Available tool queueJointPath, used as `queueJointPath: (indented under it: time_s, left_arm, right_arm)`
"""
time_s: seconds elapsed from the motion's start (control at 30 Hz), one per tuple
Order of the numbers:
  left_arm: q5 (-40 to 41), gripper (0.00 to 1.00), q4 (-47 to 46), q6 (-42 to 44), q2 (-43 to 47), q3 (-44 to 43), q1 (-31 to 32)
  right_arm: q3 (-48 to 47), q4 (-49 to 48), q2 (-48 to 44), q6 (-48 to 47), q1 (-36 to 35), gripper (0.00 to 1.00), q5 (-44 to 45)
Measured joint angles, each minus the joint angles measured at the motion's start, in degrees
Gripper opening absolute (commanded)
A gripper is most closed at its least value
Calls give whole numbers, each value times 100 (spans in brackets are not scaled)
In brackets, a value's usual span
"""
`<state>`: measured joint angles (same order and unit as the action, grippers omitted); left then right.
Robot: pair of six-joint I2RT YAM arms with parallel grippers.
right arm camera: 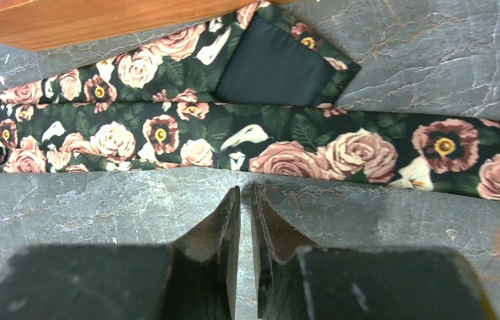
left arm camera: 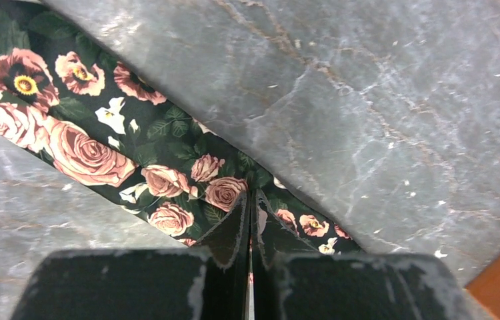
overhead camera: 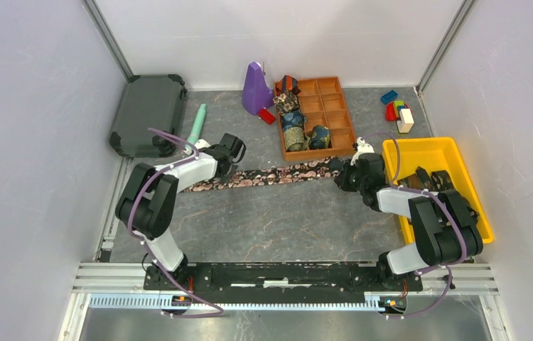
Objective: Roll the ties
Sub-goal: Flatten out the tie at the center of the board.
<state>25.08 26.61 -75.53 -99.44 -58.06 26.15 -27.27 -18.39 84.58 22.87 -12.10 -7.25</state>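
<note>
- Looking down on the grey marbled table [overhead camera: 278, 227]: plenty of bare surface across the lower middle of the frame, between the two arms.
- Hemmed in at upper middle by a wooden tray [overhead camera: 335, 114] with rolled ties [overhead camera: 294, 137] in its left compartments, at right by a yellow bin [overhead camera: 427, 153], at upper left by a dark case [overhead camera: 146, 114]; pale walls on three sides.
- Also crowding the top of the frame: purple object [overhead camera: 255, 89], teal cylinder [overhead camera: 197, 124], toy blocks [overhead camera: 397, 110].
- Turning to the rose-patterned tie [overhead camera: 278, 175]: laid flat in mid-frame, long axis nearly left to right, rising slightly toward the right; right end just below the tray's lower edge, left end lower, by the left arm.
- Seen from the right wrist: doubled back at the wide end, pointed tip turned up to show dark lining, close against the tray's edge at the top of the frame.
- Left gripper [left arm camera: 251, 207]: closed tight, tips down on the tie toward its left end; cannot tell whether any cloth is caught between them.
- Right gripper [right arm camera: 246, 197]: closed to a thin slit with nothing in it, tips over bare table just short of the tie's near edge, by the right end.
</note>
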Motion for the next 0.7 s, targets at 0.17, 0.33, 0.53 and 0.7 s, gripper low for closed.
queueJointPath:
  time_s: [0.17, 0.33, 0.53, 0.7]
  left_arm:
    - [42, 2, 310, 210, 168, 101, 2]
    - [79, 2, 590, 326, 518, 247, 111]
    - [496, 2, 763, 1054, 1436, 251, 785]
    - [645, 2, 647, 1941, 1827, 173, 1235]
  right_arm:
    - [2, -7, 2, 2, 17, 17, -31]
    - [151, -72, -136, 0, 17, 18, -57]
    - [308, 518, -822, -11, 15, 22, -310]
    - [-396, 1117, -1023, -44, -24, 23, -420]
